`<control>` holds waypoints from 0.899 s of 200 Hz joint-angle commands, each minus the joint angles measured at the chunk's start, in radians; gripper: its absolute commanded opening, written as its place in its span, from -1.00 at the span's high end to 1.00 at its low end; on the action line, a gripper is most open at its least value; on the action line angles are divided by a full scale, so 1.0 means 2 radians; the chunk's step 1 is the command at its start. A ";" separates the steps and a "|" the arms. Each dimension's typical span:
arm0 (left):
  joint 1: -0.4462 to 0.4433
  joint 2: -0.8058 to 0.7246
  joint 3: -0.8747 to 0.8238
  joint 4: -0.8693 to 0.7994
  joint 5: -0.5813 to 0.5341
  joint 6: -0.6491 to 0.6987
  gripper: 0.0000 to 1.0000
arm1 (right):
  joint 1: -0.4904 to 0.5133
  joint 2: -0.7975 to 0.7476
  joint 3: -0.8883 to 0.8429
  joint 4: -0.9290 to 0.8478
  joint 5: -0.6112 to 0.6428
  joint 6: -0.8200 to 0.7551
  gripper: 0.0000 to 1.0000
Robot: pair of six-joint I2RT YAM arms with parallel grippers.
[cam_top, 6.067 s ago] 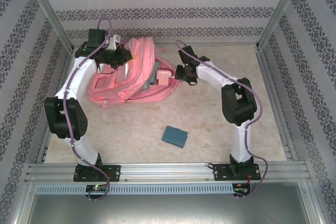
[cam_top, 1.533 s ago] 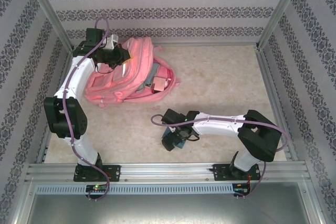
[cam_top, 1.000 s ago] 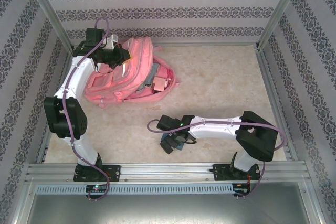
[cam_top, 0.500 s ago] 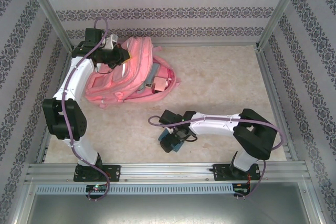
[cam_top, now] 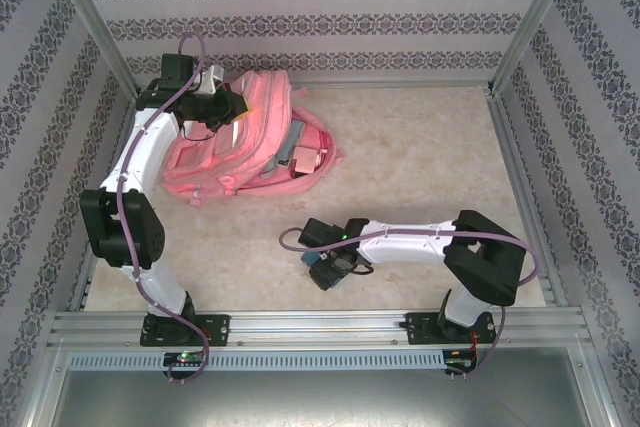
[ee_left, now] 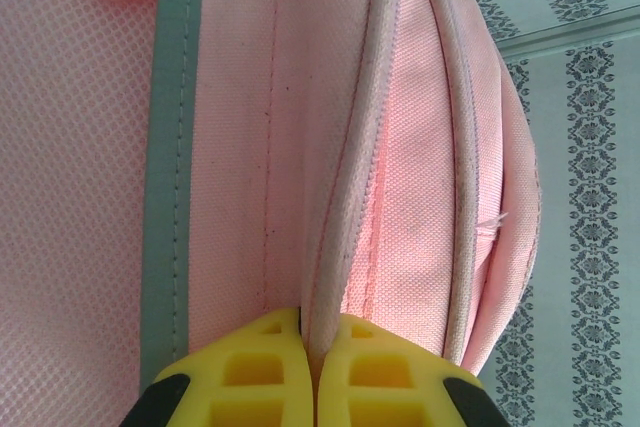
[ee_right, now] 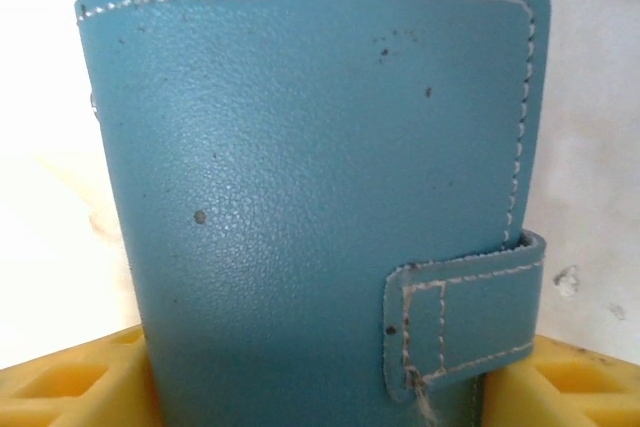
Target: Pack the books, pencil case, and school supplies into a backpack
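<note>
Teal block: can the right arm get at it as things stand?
Probably yes. The right gripper sits low over the teal block, which lies flat on the table, with a yellow finger on each side of it. Nothing stands in the way.

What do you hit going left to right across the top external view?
left arm's elbow → backpack → dark-teal block → right arm's elbow
</note>
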 commanded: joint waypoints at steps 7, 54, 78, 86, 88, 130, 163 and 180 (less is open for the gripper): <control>0.001 -0.040 0.006 0.035 0.053 -0.007 1.00 | 0.002 -0.034 0.030 -0.008 0.049 -0.011 -0.31; 0.001 -0.042 0.000 0.038 0.059 -0.009 1.00 | -0.005 0.017 0.143 -0.018 0.158 -0.141 -0.25; 0.001 -0.044 0.002 0.037 0.063 -0.009 1.00 | -0.020 0.066 0.204 -0.008 0.195 -0.210 -0.25; 0.001 -0.046 0.002 0.037 0.063 -0.010 1.00 | -0.028 0.080 0.221 -0.003 0.197 -0.226 -0.25; 0.001 -0.046 0.002 0.037 0.064 -0.010 1.00 | -0.030 0.083 0.225 -0.001 0.197 -0.229 -0.25; 0.001 -0.052 -0.005 0.038 0.068 -0.013 1.00 | -0.061 0.166 0.320 0.003 0.221 -0.293 -0.26; -0.001 -0.054 -0.011 0.040 0.069 -0.013 1.00 | -0.068 0.207 0.372 0.009 0.233 -0.325 -0.27; -0.003 -0.055 -0.013 0.041 0.069 -0.014 1.00 | -0.068 0.226 0.397 0.010 0.244 -0.338 -0.27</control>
